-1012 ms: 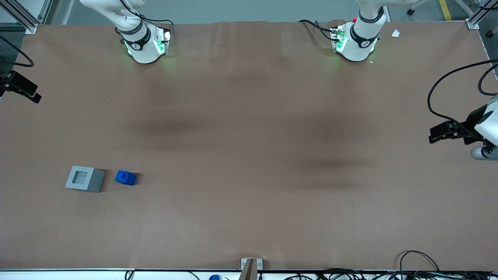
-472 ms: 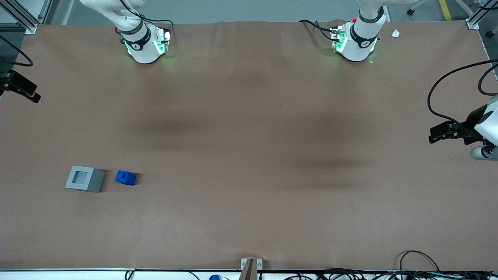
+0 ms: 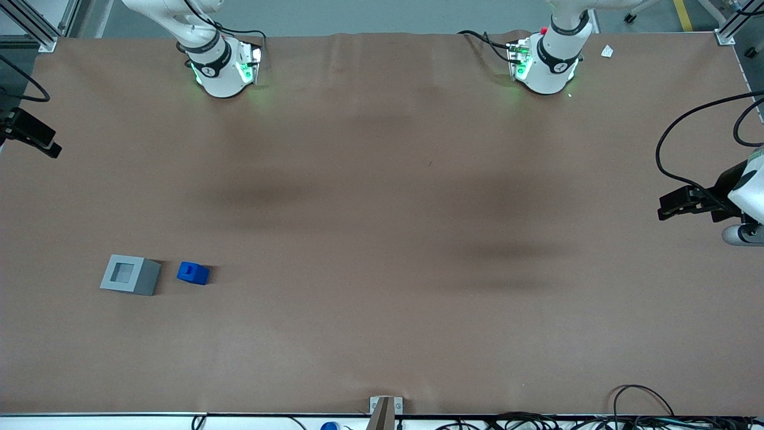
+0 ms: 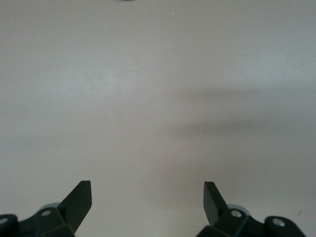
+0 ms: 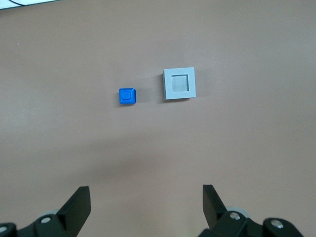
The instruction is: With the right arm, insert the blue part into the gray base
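The blue part (image 3: 193,273) sits on the brown table close beside the gray base (image 3: 130,275), a small gap apart. The base's square recess is empty. Both lie toward the working arm's end of the table, nearer the front camera than the arm's base (image 3: 218,65). The right gripper (image 3: 55,149) hangs high at the table's edge, farther from the camera than the blocks and well away from them. In the right wrist view the gripper (image 5: 146,197) is open and empty, with the blue part (image 5: 128,96) and the gray base (image 5: 178,84) far below it.
Brown paper covers the table (image 3: 382,239). A small white scrap (image 3: 607,51) lies near the parked arm's base. Cables (image 3: 644,412) run along the table's front edge, and a bracket (image 3: 385,406) sits at its middle.
The right gripper has hardly moved. The blue part and the gray base have not moved.
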{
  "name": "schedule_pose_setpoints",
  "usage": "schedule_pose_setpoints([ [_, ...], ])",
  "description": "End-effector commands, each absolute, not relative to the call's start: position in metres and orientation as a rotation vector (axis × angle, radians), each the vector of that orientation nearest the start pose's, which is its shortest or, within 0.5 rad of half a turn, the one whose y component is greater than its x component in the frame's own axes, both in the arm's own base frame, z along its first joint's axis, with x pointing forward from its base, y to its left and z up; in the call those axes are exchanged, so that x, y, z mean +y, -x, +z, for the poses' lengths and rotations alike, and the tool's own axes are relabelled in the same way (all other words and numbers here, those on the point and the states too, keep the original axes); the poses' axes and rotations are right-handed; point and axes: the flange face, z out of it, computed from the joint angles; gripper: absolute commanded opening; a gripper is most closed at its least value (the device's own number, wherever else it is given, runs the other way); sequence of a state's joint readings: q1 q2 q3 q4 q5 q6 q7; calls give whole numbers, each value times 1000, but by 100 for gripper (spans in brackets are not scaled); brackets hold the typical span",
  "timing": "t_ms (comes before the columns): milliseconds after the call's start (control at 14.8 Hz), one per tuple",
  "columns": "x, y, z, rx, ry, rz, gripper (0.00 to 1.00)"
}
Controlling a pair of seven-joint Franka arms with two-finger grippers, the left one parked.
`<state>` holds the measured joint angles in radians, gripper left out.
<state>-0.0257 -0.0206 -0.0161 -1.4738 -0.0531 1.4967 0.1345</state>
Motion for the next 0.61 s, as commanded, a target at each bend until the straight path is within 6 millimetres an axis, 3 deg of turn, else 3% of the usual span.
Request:
schedule_pose_setpoints([
  [0, -31, -540, 677, 292, 3187, -66, 100],
  [540, -37, -542, 673, 294, 3215, -62, 100],
])
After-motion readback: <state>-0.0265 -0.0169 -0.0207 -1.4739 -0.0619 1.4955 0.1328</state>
